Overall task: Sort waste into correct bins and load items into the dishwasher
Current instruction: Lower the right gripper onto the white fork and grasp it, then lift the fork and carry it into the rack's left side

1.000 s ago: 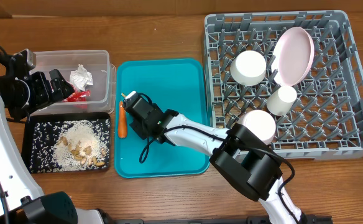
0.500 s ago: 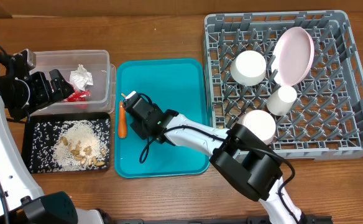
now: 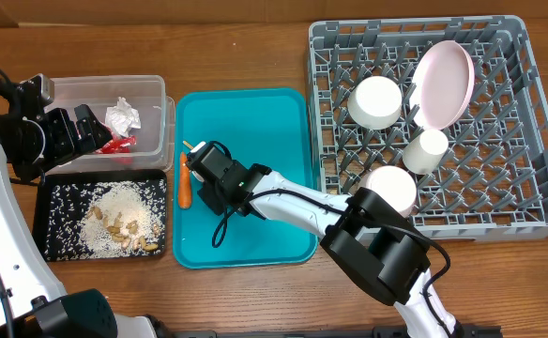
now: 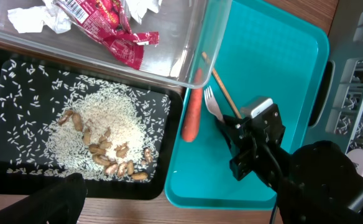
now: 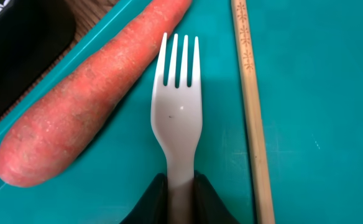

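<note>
Closest in, the right pincer (image 5: 180, 186) is clamped on the handle of the white fork (image 5: 176, 118), which lies flat on the teal tray (image 3: 255, 131) with its tines pointing away. Gripping the handle end looks meant to lift it clear for the rack. Just beside the fork on one side lies the carrot (image 5: 88, 106), resting along the tray's left rim; on the other side is the chopstick (image 5: 251, 106).

Further left, rice (image 3: 114, 202) and nuts (image 3: 124, 230) sit in the black tray (image 3: 38, 221). The wrapper (image 3: 116, 144) and paper (image 3: 122, 115) are in the clear tub (image 3: 157, 99), where the left pincer (image 3: 94, 131) hangs wide open and empty.

Farthest across the bench (image 3: 255, 47), the grey rack (image 3: 527, 188) holds the plate (image 3: 445, 83), bowls (image 3: 375, 101) and cup (image 3: 426, 150).
</note>
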`<state>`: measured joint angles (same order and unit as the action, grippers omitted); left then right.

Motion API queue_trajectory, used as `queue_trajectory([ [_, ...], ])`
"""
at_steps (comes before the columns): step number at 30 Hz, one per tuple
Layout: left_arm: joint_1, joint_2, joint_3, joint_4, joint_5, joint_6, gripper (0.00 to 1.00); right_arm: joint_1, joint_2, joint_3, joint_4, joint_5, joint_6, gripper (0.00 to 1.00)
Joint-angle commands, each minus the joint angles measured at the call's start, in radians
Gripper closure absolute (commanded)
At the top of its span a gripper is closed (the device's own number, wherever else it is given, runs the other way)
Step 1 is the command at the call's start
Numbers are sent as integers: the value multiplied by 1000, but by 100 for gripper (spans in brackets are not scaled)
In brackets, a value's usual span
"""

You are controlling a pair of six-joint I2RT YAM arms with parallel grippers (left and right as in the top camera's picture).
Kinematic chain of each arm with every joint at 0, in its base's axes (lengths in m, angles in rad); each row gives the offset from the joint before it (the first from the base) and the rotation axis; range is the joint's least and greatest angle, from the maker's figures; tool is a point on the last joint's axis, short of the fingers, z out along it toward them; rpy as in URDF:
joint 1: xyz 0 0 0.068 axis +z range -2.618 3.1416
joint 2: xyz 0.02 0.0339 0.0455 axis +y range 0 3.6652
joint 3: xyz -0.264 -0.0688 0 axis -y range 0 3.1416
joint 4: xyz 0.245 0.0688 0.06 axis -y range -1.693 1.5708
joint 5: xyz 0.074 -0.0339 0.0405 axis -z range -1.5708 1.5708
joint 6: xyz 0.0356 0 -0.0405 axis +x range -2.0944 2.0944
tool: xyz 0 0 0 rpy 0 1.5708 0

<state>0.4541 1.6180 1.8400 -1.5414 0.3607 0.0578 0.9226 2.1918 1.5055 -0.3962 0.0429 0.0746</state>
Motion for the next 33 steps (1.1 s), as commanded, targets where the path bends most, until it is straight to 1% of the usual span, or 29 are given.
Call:
queue_trajectory([
  [1,3,-2,18,2,-5,-5,0,-3,-50,-11,-16,-19,8,96],
  [16,3,-2,18,2,-5,-6,0,-14,-189,-11,-48,-19,9,96],
  [18,4,-2,19,2,-5,-6,0,-26,-209,-11,-56,-18,26,96],
  [23,4,-2,18,2,-5,-6,0,-81,-268,-11,-98,-19,81,96],
  [33,3,-2,18,2,-5,-6,0,-244,-395,-11,-208,-23,92,96],
])
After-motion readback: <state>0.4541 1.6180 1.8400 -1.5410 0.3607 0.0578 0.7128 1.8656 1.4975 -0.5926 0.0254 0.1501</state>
